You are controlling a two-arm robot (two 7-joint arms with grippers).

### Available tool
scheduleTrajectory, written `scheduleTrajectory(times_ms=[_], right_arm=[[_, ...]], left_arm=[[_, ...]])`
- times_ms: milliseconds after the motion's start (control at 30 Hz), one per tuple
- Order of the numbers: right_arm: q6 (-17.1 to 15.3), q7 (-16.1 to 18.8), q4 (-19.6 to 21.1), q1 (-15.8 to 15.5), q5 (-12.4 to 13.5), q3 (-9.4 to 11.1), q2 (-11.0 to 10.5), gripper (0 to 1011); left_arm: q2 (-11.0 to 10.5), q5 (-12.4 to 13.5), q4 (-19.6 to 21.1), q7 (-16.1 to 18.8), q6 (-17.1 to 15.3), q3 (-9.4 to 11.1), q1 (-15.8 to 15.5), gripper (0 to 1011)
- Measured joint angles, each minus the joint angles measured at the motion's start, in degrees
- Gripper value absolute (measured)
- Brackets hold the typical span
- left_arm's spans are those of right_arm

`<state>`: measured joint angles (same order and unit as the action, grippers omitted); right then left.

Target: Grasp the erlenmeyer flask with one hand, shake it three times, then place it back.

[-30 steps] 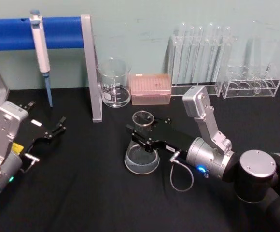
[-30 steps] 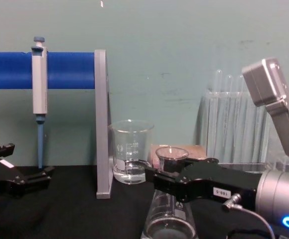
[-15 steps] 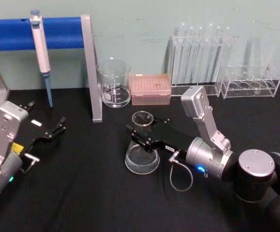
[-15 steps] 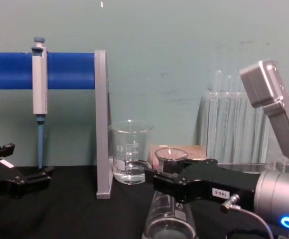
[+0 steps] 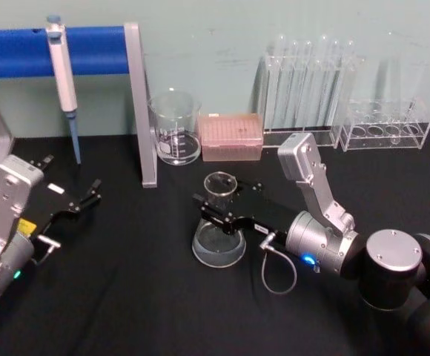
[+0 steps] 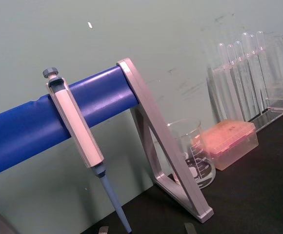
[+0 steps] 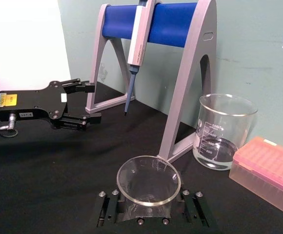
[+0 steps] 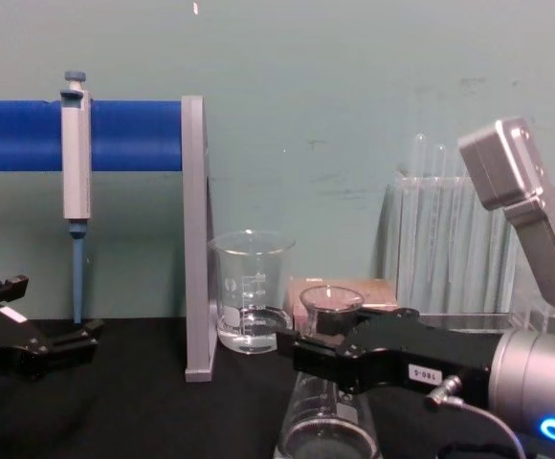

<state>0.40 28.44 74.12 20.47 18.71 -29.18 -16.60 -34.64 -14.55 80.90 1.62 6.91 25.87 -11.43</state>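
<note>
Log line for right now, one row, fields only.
right gripper: opening around erlenmeyer flask neck | flask: upright on the table | left gripper: open, parked left | phase: releasing

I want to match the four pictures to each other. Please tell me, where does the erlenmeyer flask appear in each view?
Head view: erlenmeyer flask at centre, its neck between the right gripper fingers.
Chest view: lower middle, under the gripper.
Right wrist view: its rim, bottom centre.
Left wrist view: not in it.
Shared landmark: the glass beaker.
</note>
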Motion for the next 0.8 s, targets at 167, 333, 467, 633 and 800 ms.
scheduleTrajectory(times_ms=[167, 333, 467, 633, 800], right_arm=[[0.01, 0.01, 0.0, -0.01, 0.0, 0.01, 0.01, 656], [0.04, 0.01, 0.0, -0.04, 0.0, 0.03, 0.01, 835], [0.06, 0.02, 0.02, -0.06, 0.01, 0.03, 0.01, 937], [0.08, 0.01, 0.03, -0.06, 0.01, 0.03, 0.01, 1000], [0.1, 0.01, 0.03, -0.06, 0.01, 0.03, 0.01, 1000]], left_arm=[[0.0, 0.0, 0.0, 0.0, 0.0, 0.0, 0.0, 1001], [0.0, 0.0, 0.0, 0.0, 0.0, 0.0, 0.0, 1001], [0.0, 0.0, 0.0, 0.0, 0.0, 0.0, 0.0, 1001], [0.0, 0.0, 0.0, 0.0, 0.0, 0.0, 0.0, 1001], [0.0, 0.0, 0.0, 0.0, 0.0, 0.0, 0.0, 1001]])
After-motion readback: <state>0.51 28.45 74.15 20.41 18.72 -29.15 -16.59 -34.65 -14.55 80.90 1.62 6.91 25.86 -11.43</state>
